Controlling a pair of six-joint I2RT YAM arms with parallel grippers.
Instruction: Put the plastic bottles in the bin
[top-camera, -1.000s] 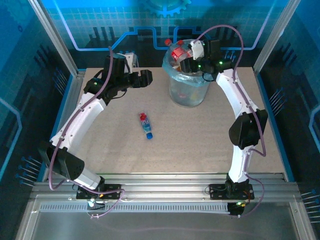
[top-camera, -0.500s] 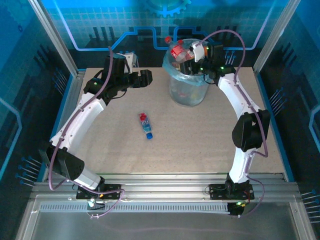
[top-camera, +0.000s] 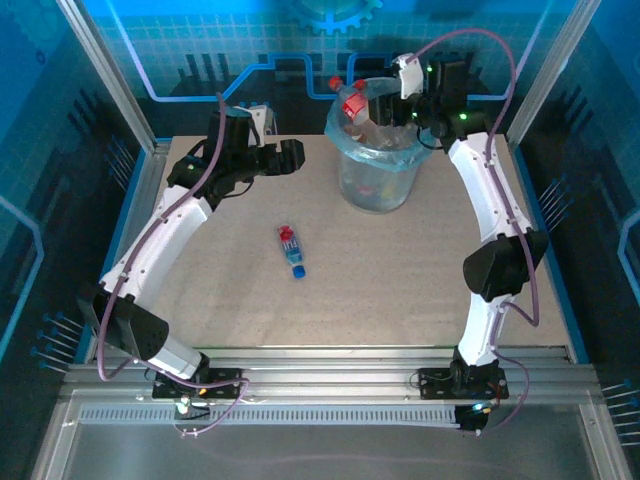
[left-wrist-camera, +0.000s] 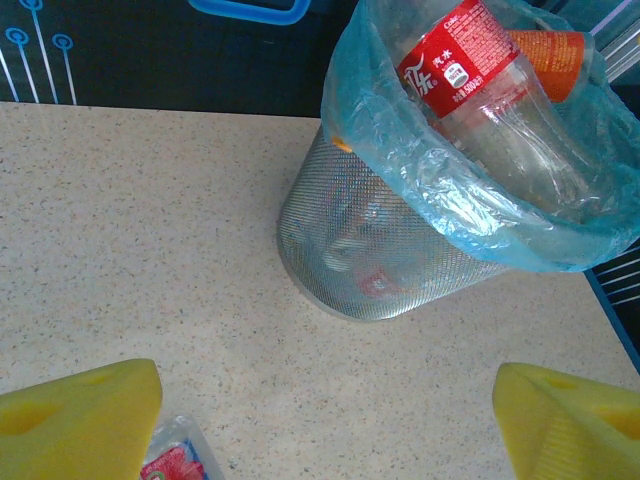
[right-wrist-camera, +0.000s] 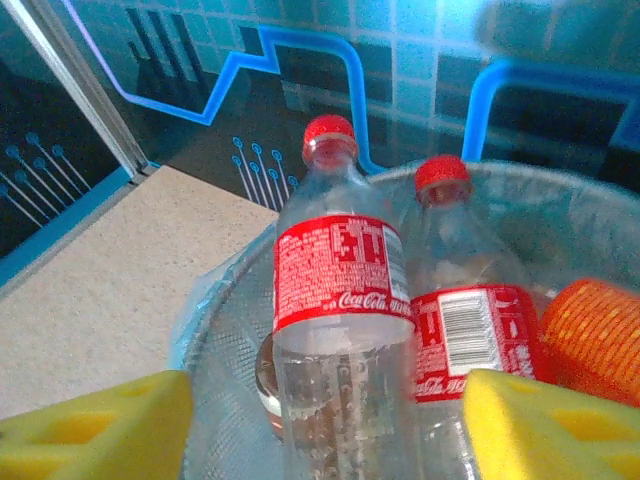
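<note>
The bin (top-camera: 375, 185), a grey mesh bucket with a light-blue bag, stands at the back of the table. Several plastic bottles lean in it, among them a red-labelled one (top-camera: 355, 103). My right gripper (top-camera: 400, 112) hovers over the bin's mouth. In the right wrist view it (right-wrist-camera: 328, 430) is open: a red-capped bottle (right-wrist-camera: 340, 270) stands between the yellow fingers, apart from the left one. A second red-labelled bottle (right-wrist-camera: 465, 330) and an orange-labelled one (right-wrist-camera: 600, 335) lie beside it. One small bottle (top-camera: 291, 249) lies on the table. My left gripper (top-camera: 293, 155) is open and holds nothing.
The left wrist view looks at the bin's wall (left-wrist-camera: 350, 250) across bare speckled table, with the lying bottle's edge (left-wrist-camera: 175, 460) by the left finger. Blue patterned walls and metal posts enclose the table.
The right gripper has risen over the bin's mouth, leaving the red-labelled bottle in the bin. The left arm and the bottle on the table have not moved.
</note>
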